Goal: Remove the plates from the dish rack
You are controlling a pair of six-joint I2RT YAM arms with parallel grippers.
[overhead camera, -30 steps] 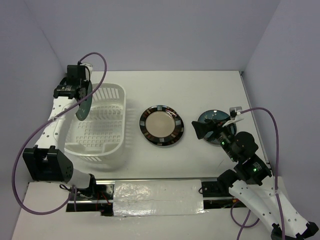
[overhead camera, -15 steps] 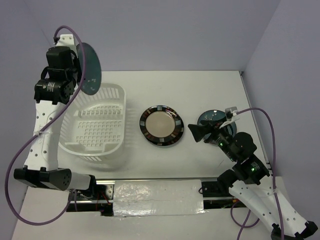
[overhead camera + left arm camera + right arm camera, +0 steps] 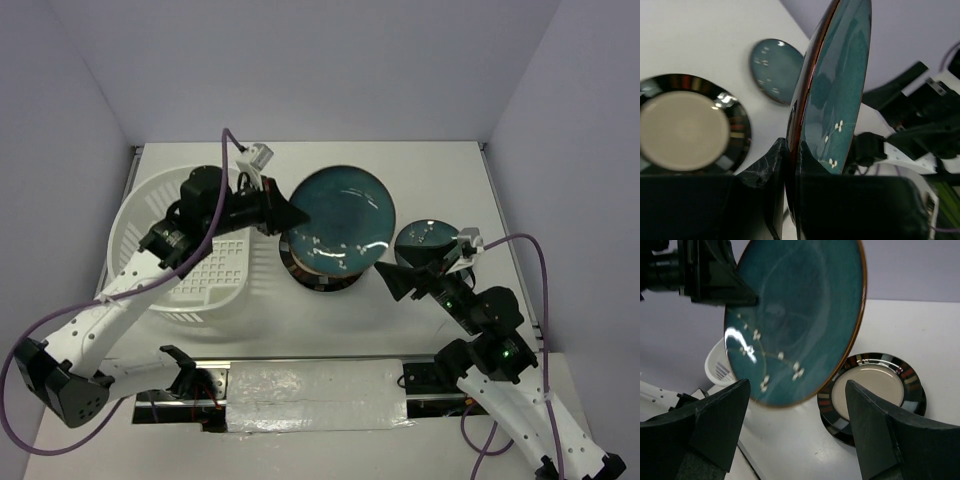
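Observation:
My left gripper [image 3: 292, 214] is shut on the rim of a dark teal-blue plate [image 3: 342, 218] with pale specks and holds it tilted in the air over the table's middle. In the left wrist view the jaws [image 3: 790, 148] clamp that plate [image 3: 837, 90] edge-on. Below it the beige-centred plate with a black patched rim [image 3: 322, 280] lies flat on the table, mostly hidden. The white dish rack [image 3: 215, 275] sits at the left with no plates showing in it. My right gripper [image 3: 405, 282] is open and empty, just right of both plates; its view shows the held plate [image 3: 795, 315] and the beige plate [image 3: 875, 390].
A smaller teal plate [image 3: 425, 238] lies flat on the table at the right, just behind my right gripper; it also shows in the left wrist view [image 3: 775, 70]. The rack's edge [image 3: 720, 367] shows behind the held plate. Walls close in on the left, back and right.
My left arm has swung from the rack's back-left corner to the right, carrying the teal plate out over the beige plate. The rack has stayed in place. My right gripper has edged slightly left.

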